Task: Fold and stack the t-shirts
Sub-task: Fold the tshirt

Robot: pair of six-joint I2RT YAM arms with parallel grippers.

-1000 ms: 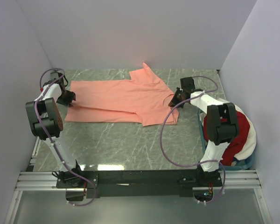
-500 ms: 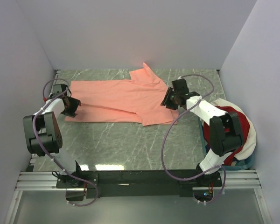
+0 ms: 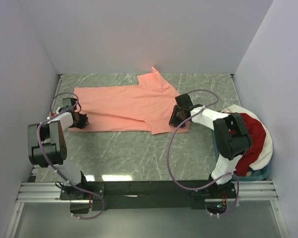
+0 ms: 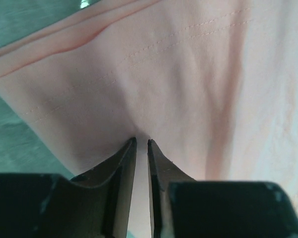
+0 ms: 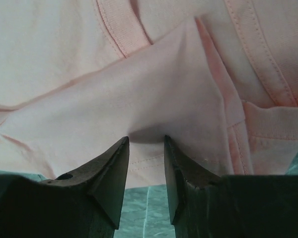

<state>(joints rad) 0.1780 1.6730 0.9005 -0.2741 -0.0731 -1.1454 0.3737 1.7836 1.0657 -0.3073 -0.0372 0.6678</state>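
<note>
Closing on the salmon-pink t-shirt are the left fingers.

The salmon-pink t-shirt lies spread flat across the upper middle of the frame. Its hem is at the left, its ribbed collar at the right, its lower edge doubled in layers, and one sleeve points upward. The dark red t-shirt sits crumpled at the right edge.
</note>
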